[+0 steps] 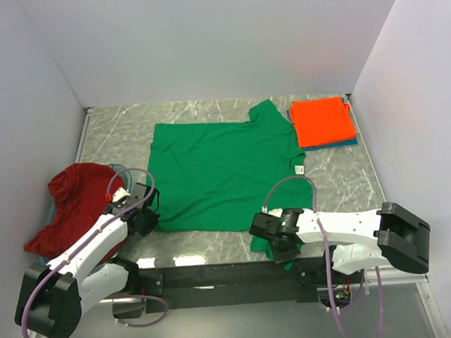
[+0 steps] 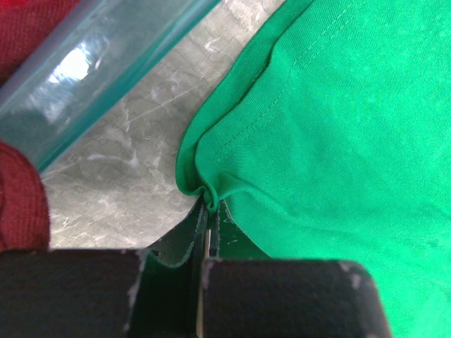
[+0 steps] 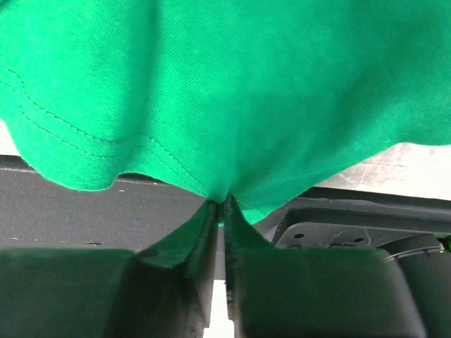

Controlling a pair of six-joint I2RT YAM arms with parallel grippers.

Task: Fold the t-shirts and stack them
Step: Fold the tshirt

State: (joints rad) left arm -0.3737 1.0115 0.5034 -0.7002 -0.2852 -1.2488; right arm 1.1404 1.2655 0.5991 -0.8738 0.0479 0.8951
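A bright green t-shirt (image 1: 218, 173) lies spread on the marble table, its small white neck label (image 1: 300, 169) at the right. My left gripper (image 1: 146, 218) is shut on its near left corner; in the left wrist view the hem (image 2: 211, 193) bunches between the closed jaws. My right gripper (image 1: 271, 238) is shut on its near right edge; in the right wrist view the green cloth (image 3: 232, 105) hangs from the closed jaws (image 3: 220, 204). A folded orange-red shirt (image 1: 321, 121) lies on a teal-blue one (image 1: 350, 141) at the back right. A dark red shirt (image 1: 72, 203) lies crumpled at the left.
A clear bluish bin rim (image 2: 106, 63) holds the dark red shirt beside the left gripper. The table's dark front rail (image 1: 216, 275) runs under both arms. White walls enclose the table on three sides.
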